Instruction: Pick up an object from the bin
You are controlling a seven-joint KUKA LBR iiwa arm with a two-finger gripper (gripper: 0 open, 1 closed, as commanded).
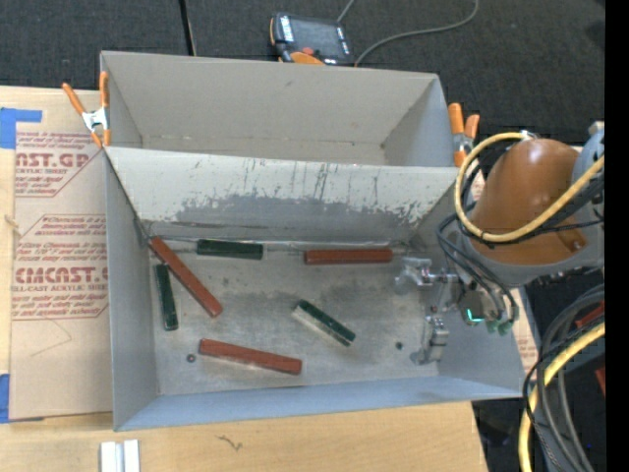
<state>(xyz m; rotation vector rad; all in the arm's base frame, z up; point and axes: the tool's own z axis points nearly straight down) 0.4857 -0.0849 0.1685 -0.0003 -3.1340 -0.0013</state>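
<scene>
Hovers at bin's (295, 180) right wall with hand (425, 313) spread wide, empty — seemingly readied to straddle the near green-and-white stick (324, 323).

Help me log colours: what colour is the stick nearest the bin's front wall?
The stick is reddish-brown; camera view.

Bin floor (381, 303) near the pincer (425, 311) seems bare; a green stick (324, 323) lies leftward, others beyond.
</scene>
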